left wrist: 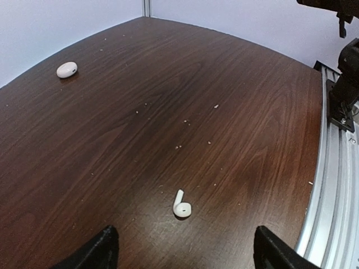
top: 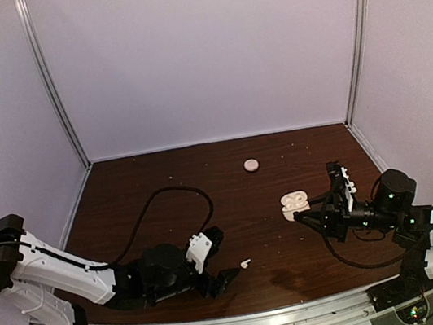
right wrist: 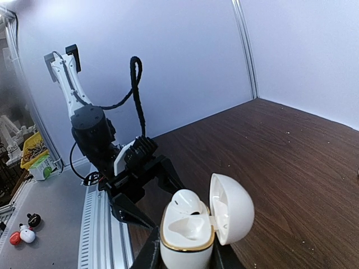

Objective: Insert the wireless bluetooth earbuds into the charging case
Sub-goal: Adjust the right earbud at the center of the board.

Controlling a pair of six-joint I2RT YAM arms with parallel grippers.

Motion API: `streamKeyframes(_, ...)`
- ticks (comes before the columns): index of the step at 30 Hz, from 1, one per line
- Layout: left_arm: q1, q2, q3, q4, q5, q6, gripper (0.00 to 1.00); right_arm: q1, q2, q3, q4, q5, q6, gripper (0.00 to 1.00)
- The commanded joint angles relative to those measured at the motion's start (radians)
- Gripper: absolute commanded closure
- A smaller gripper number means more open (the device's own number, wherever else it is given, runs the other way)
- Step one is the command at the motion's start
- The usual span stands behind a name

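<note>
White earbud (left wrist: 181, 205), three o'clock of the gaping left end effector (left wrist: 185, 250), could skitter if mis-pinched; right end effector (right wrist: 185, 259) clamps charging case (right wrist: 188, 235).

White pieces on dark wood.
The table (left wrist: 168, 84) is dark brown with streaked grain and pale specks; the earbud (left wrist: 181, 205) is white, the charging case (right wrist: 186, 255) glossy white with a gold rim, the disc (top: 251, 164) seemingly pale pink.

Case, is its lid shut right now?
No, the case has its lid swung open, with the hollow inside showing.
</note>
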Motion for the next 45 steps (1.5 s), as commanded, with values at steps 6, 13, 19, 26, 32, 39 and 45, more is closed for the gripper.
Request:
streamKeyframes(6, 0.001, 0.261, -0.033, 0.426, 0.047, 0.057, 0.3, -0.011, 0.0, -0.007, 0.011, -0.012, 0.019, 1.0)
streamKeyframes(13, 0.002, 0.36, 0.007, 0.433, 0.054, 0.073, 0.39, -0.014, -0.003, -0.004, 0.0, -0.015, 0.013, 1.0)
streamKeyframes(19, 0.005, 0.412, 0.075, 0.35, 0.061, 0.073, 0.45, -0.014, 0.007, 0.003, 0.001, -0.021, 0.008, 1.0)
streamKeyframes(26, 0.017, 0.439, 0.113, 0.295, 0.052, 0.056, 0.51, -0.016, -0.003, 0.004, -0.005, -0.019, 0.007, 1.0)
streamKeyframes(32, 0.018, 0.465, 0.157, 0.237, 0.028, 0.047, 0.57, -0.016, -0.008, 0.001, -0.008, -0.02, 0.007, 1.0)
streamKeyframes(39, 0.019, 0.478, 0.2, 0.144, -0.025, 0.032, 0.66, -0.016, -0.013, -0.002, -0.013, -0.018, 0.004, 1.0)
streamKeyframes(45, 0.019, 0.497, 0.253, 0.032, -0.068, 0.003, 0.69, -0.016, -0.023, -0.004, -0.016, -0.015, 0.003, 1.0)
